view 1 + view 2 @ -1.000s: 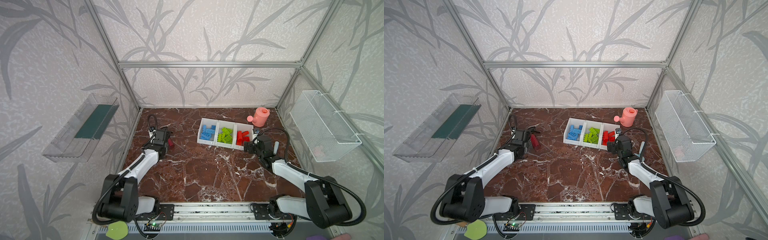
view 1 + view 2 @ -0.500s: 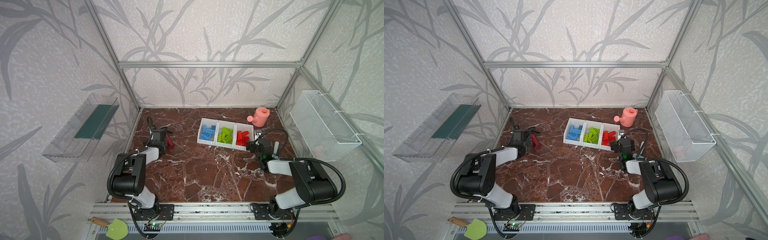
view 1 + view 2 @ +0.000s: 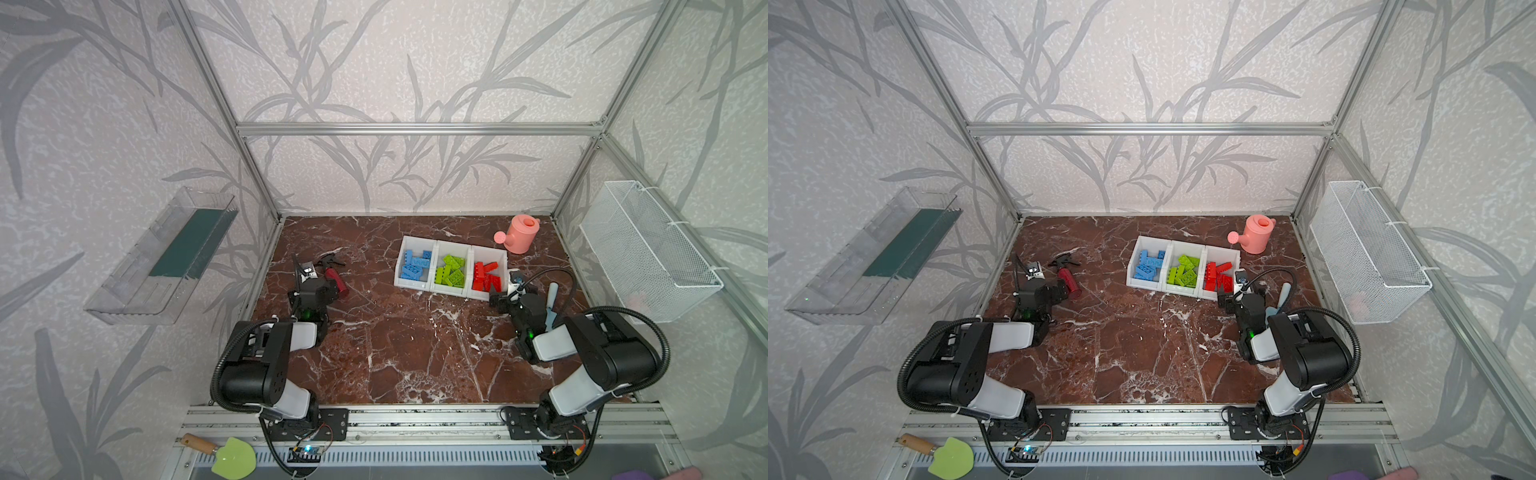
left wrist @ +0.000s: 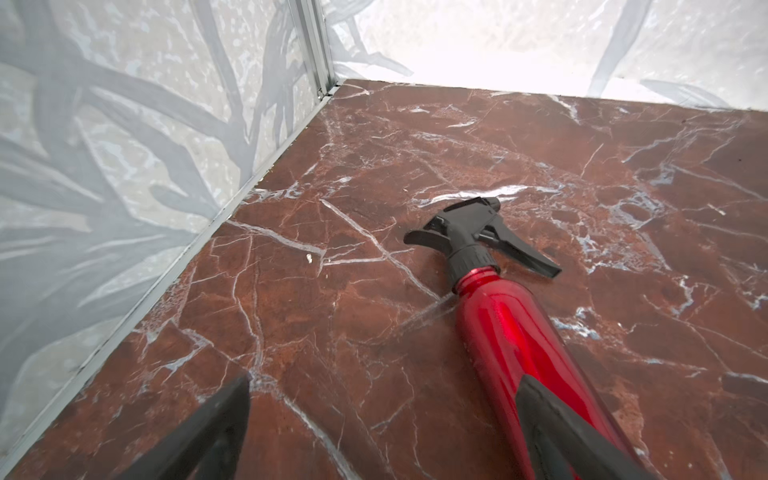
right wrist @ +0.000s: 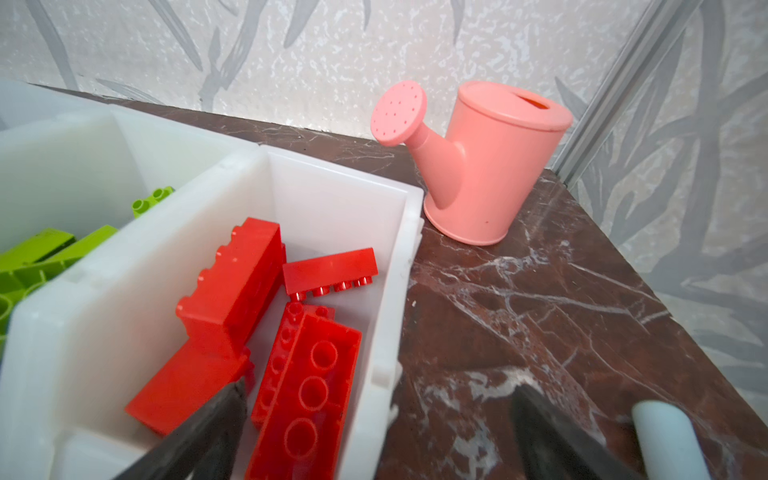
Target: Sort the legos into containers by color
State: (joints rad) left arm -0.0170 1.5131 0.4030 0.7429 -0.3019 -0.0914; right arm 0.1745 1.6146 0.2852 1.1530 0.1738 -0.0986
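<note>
Left jaws gape wide and empty beside a red spray bottle [image 4: 519,332] lying on the counter [image 3: 395,345]; left arm [image 3: 266,357] folded low. Right jaws, equally wide and empty, straddle the red bin's corner; right arm [image 3: 606,357] folded low. Legos [image 3: 451,272] fill 3 white containers [image 5: 332,199]: blue, green, red.

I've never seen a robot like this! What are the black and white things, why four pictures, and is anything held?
Those are two robot arms, the left arm and the right arm, fixed at the front of a brown marbled table. Two pictures look down from above. The other two come from cameras on the wrists, showing the left claw and right claw up close. On the table stand three joined white bins holding blue legos, green legos and red legos. A red spray bottle lies by the left claw; a pink watering can stands near the bins. Both claws are open and empty.
</note>
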